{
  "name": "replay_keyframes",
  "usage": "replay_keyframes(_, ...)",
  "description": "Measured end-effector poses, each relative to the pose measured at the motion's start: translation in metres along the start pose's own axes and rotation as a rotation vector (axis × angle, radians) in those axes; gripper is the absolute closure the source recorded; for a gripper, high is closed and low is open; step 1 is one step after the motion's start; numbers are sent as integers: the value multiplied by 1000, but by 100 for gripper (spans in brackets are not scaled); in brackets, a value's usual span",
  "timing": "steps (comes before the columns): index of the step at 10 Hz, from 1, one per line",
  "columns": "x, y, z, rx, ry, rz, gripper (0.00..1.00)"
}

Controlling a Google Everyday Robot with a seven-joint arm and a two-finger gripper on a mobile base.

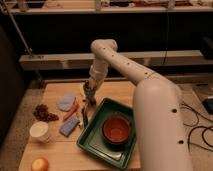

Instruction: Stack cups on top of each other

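Observation:
The white paper-like cup [40, 131] stands upright near the table's front left. My gripper [89, 96] hangs from the white arm [125, 67] over the middle of the table, just behind the green tray's far left corner and well right of the white cup. A small dark grey-blue shape [88, 90] shows at the gripper. I cannot tell whether it is the darker cup or whether it is held.
The green tray [92, 136] holds an orange-red bowl [117, 129]. Left of the gripper lie a pale blue-grey rounded thing [65, 101], a thin red-orange item [72, 110], a blue sponge [69, 126], a dark utensil [84, 117] and grapes [44, 113]. An orange [40, 164] sits at the front edge.

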Motion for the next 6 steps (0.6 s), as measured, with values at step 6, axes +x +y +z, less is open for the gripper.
replay_keyframes(6, -36, -151, -9, 201, 176, -322, 100)
